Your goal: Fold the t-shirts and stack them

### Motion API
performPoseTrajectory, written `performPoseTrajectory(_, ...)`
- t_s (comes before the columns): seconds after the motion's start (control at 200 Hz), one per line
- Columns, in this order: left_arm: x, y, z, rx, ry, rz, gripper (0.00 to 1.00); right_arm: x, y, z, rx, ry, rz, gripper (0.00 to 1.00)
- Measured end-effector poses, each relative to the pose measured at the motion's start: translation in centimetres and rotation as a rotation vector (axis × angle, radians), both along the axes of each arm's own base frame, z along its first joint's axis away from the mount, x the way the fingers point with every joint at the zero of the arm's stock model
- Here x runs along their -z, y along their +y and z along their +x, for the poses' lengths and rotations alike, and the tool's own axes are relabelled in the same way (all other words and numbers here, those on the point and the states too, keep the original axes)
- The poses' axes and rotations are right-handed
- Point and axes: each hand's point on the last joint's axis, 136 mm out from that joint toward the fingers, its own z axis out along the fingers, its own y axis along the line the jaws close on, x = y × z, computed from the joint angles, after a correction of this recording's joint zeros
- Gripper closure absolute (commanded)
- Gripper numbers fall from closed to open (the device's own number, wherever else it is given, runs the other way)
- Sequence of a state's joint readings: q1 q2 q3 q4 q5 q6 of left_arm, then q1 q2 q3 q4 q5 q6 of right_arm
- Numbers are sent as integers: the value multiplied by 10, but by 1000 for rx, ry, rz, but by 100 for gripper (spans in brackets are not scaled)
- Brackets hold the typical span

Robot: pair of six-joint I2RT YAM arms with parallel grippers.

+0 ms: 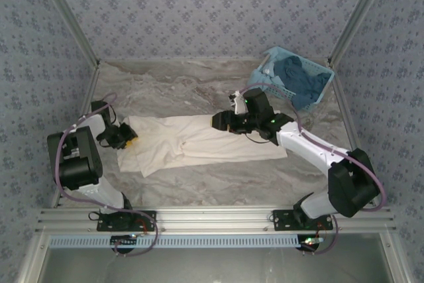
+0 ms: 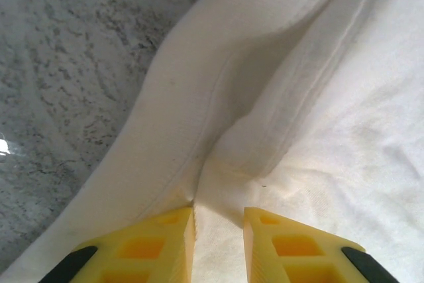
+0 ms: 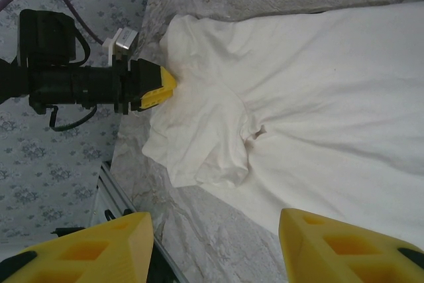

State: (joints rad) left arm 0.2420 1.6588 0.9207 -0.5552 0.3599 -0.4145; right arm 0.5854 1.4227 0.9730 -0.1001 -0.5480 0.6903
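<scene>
From above, the cream t-shirt point(image 1: 199, 140) lies spread lengthwise on the table point(image 1: 172, 87) between the arms. The left gripper point(image 1: 124, 138) sits at its left end, and the right gripper point(image 1: 222, 122) hangs over its middle. At the far right corner a light blue lattice basket point(image 1: 265, 71) holds a dark blue garment point(image 1: 298, 77).

In the left wrist view, the jaws are closing on a ridge of cloth that runs in between them.

In the right wrist view, the jaws are spread wide above the shirt, holding nothing. A sleeve point(image 3: 212, 150) lies tucked over near the left gripper. For a neat fold, the right gripper should probably take an edge squarely, so that both ends lift evenly.
</scene>
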Motion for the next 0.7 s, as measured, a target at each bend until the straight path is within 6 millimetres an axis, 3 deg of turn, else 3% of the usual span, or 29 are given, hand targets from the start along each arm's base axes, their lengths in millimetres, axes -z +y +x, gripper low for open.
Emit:
performPoseTrajectory(0.335,-11,-4,-2,8,-17,-13,100,0,0,0,1,3,0,45)
performPoseTrajectory(0.7,-30,0,-8,1,-3,14,100,0,0,0,2,2,0,46)
